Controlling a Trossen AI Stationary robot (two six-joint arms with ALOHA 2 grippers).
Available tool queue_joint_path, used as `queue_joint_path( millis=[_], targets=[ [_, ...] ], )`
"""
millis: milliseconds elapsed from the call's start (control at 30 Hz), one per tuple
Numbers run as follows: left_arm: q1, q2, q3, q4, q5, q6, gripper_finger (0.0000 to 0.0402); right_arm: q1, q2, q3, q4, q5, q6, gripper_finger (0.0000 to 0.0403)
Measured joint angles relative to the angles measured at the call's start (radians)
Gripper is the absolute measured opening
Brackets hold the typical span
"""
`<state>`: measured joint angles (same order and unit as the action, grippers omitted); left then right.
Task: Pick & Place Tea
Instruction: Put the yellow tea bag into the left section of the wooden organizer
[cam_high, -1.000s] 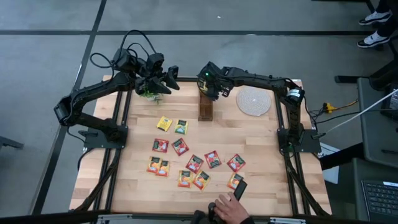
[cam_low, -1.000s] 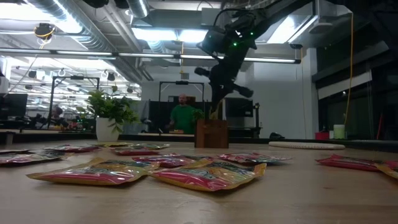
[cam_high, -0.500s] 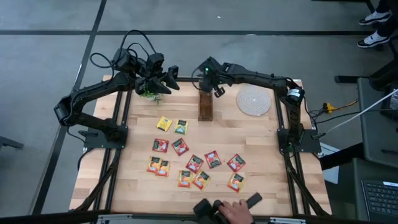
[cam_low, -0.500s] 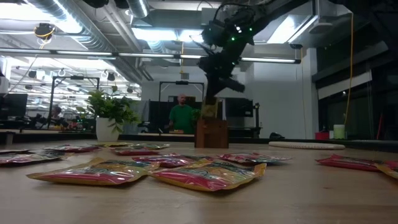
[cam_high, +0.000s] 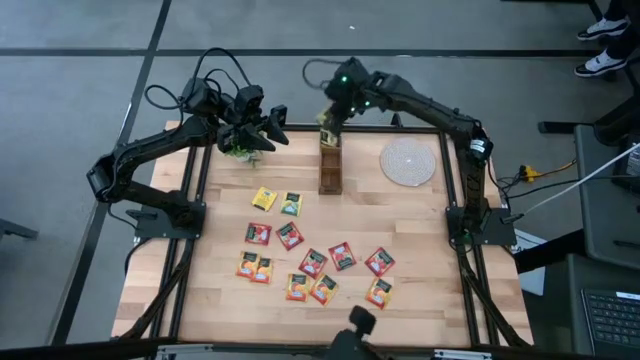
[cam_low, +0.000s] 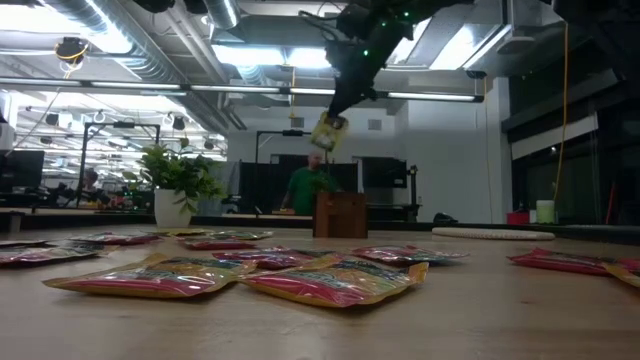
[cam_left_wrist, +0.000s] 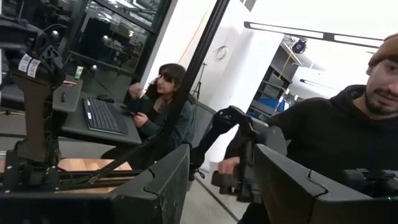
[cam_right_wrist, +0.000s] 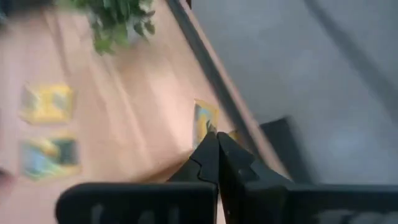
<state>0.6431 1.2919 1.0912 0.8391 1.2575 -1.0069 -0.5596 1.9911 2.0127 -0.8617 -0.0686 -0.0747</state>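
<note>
Above the dark wooden slotted box, the right claw pinches a yellow flat tea sachet by its corner; such a thin hold could slip, dropping it on the tabletop.

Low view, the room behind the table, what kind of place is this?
Probably an open-plan lab or office workspace: exposed silver ceiling ducts, long strip lights, and a dark desk with a black keyboard where a seated person works, as the left wrist view shows.
</note>
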Motion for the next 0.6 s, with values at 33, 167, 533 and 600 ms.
queue_joint_path(
  millis=[33,167,533,600],
  targets=[
    [0.0,0.0,0.0,0.0,0.0,0.0,0.0175,-0.011,0.0,0.011,-0.021,-0.031,0.071,0.0],
    [0.0,0.0,0.0,0.0,0.0,0.013,0.0175,-0.048,0.0,0.025,-0.057,-0.171,0.241,0.0],
    [0.0,0.0,0.0,-0.131,-0.033,0.193,0.0175,-0.075,-0.003,0.025,-0.128,-0.428,0.279,0.0],
    [0.0,0.0,0.0,-0.209,-0.057,0.229,0.0175,-0.075,-0.005,0.025,-0.151,-0.438,0.219,0.0]
  ],
)
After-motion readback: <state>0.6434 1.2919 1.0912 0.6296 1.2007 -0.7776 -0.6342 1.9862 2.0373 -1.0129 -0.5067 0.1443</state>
